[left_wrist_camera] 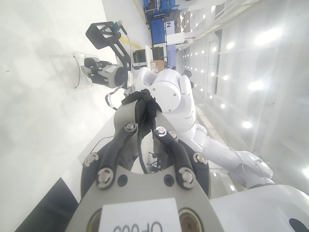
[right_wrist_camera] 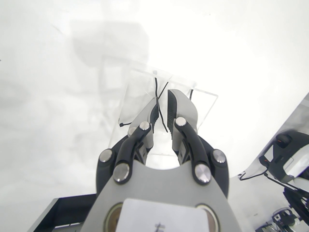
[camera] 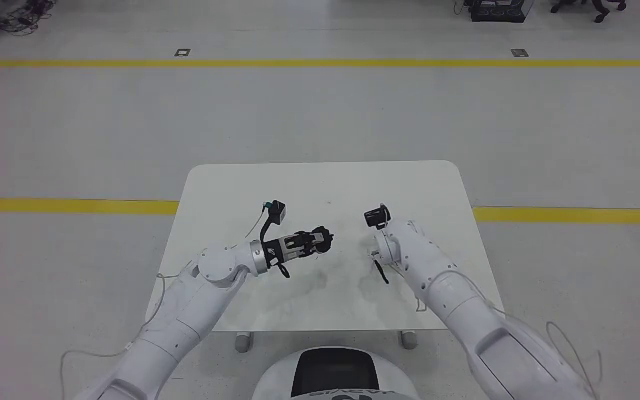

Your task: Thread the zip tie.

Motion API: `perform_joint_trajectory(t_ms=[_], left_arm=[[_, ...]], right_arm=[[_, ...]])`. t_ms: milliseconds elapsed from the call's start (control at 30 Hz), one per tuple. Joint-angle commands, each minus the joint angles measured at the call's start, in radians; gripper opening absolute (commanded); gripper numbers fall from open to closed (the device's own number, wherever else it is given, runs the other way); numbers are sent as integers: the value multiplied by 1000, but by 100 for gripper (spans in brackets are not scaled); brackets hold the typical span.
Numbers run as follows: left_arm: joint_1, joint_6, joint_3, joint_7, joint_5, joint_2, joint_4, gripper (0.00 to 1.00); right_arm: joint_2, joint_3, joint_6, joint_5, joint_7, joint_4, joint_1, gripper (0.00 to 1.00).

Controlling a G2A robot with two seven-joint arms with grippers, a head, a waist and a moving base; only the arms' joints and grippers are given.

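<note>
Where the left arm ends over the near half of the counter (camera: 320,185), the left pincer (left_wrist_camera: 144,102) is closed, pads pressed together. A thin black strand runs back from between the pads toward the palm. I read it as the zip tie (left_wrist_camera: 139,146), pinched near one end. Something black bunches at the very tips; I cannot tell whether that is the tie's head.

Across a gap from it, the right pincer (right_wrist_camera: 163,95) points down at the counter. Jaws part open, daylight between the pads. Right beneath it a clear holder (right_wrist_camera: 205,92) stands on the counter. More black ties (right_wrist_camera: 163,119) cross inside the holder. One rises between the open jaws and lies against one pad, unclamped. Another ends in a small head near the holder's wall.

Handling, by judgement:
- Light, thin nylon, springy, with a slick face.
- Stiff enough lengthwise to push through a slot, but likely to whip sideways if held far from the tip.
- Best hold for the tail is close behind its tip, flat faces of the strap against the pads so it cannot roll.
- The head wants a grip just behind the block, leaving the slot free and facing the other pincer.
- A firm squeeze should do no harm; a loose one invites slipping.
- The clear holder looks light too and may shift if nudged.

Beyond the counter's far edge lies pale floor crossed by a yellow line (camera: 90,205).
</note>
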Motion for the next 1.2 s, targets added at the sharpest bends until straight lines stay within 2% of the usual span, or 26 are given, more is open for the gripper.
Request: perform_joint_trajectory(t_ms=[0, 267, 800, 1033, 1100, 1167], left_arm=[[0, 0, 0, 0, 0, 0, 0, 0], [0, 0, 0, 0, 0, 0, 0, 0], [0, 0, 0, 0, 0, 0, 0, 0], [0, 0, 0, 0, 0, 0, 0, 0], [0, 0, 0, 0, 0, 0, 0, 0], [0, 0, 0, 0, 0, 0, 0, 0]], right_arm=[[2, 6, -8, -2, 8, -8, -4, 14], [3, 17, -21, -21, 35, -17, -12, 14], [-18, 12, -33, -7, 21, 53, 11, 13], [-29, 8, -33, 0, 11, 92, 26, 8], [-32, 7, -34, 2, 8, 102, 30, 0], [-35, 7, -34, 4, 5, 108, 33, 0]])
